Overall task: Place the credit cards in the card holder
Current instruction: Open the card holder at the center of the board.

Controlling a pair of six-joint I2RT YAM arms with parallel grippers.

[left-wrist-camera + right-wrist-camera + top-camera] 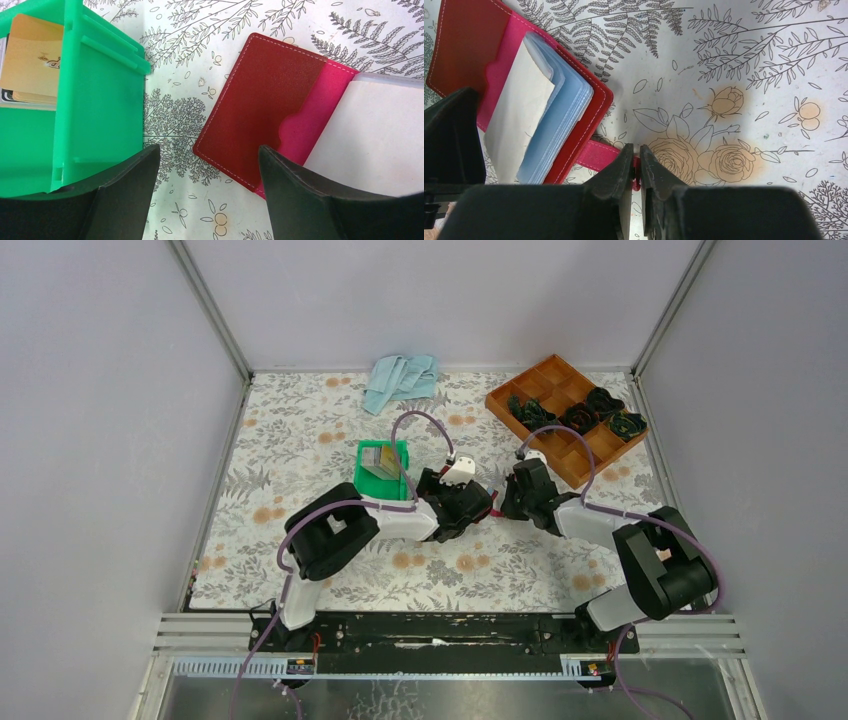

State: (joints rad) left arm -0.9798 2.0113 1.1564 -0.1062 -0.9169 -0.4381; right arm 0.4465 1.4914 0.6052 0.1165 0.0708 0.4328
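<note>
Top view looks steeply down from 6 o'clock; both wrist views, close above the table (749, 50), share the card holder (260, 105)

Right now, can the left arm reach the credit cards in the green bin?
Probably yes. The left hand is open and empty, beside the green bin. The bin's wall stands between it and the credit cards, but the bin looks open on top, so coming from above seems free.

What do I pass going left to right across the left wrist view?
The credit cards, standing in the bin → green bin wall → bare floral table cover → card holder, lying open.
</note>
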